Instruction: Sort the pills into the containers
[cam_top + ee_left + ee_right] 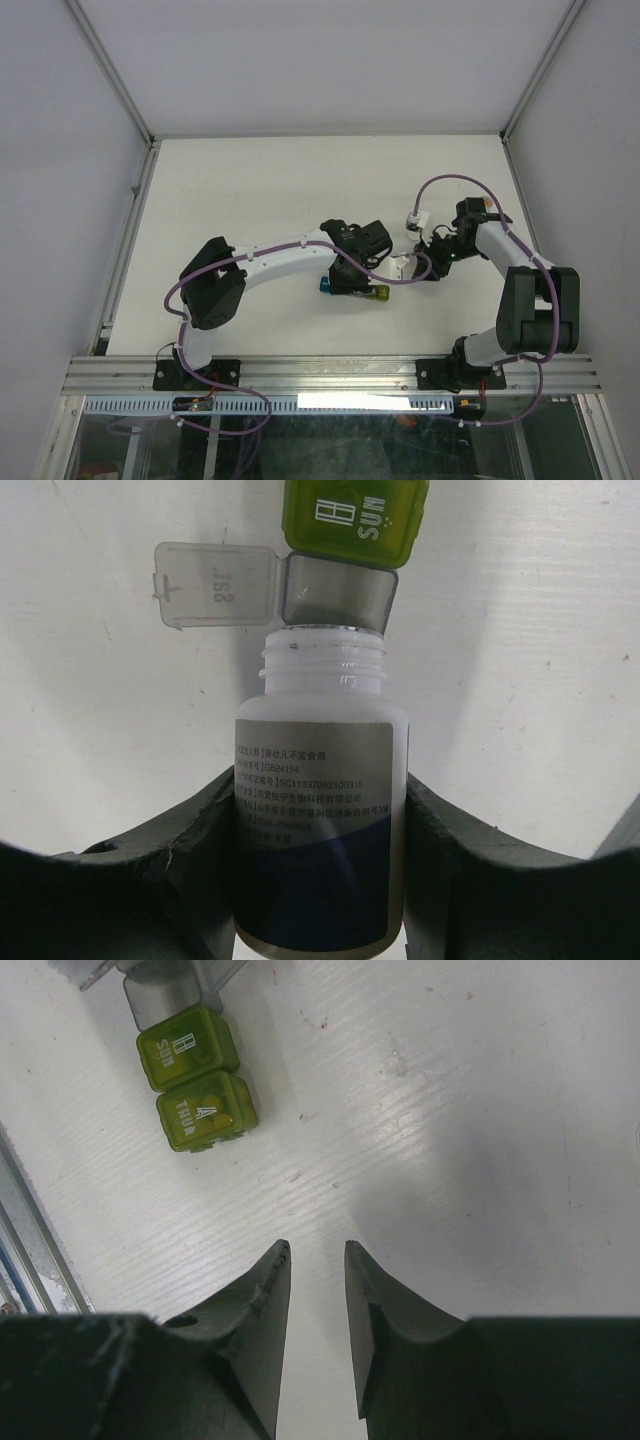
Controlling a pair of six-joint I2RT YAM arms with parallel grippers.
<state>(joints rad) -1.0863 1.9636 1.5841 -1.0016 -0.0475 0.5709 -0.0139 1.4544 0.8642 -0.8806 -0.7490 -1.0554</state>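
My left gripper (320, 785) is shut on a white bottle (320, 810) with a dark label. The bottle has no cap, and its mouth points at the containers (355, 520). It lies just short of a grey compartment (335, 595), whose clear lid (215, 585) is flipped open to the left. A yellow-green compartment marked SUN sits just beyond the grey one. In the top view the containers (380, 293) lie mid-table under the left gripper (358, 268). My right gripper (316, 1245) hovers over bare table, open by a narrow gap with nothing in it, and the containers (195, 1080) are at its upper left. Pills show faintly through the closed yellow-green THU compartment.
The white table (250, 200) is fenced by a metal frame with grey walls on three sides. An aluminium rail (330, 372) runs along the near edge at the arm bases. It also shows at the left of the right wrist view as the rail (30, 1260).
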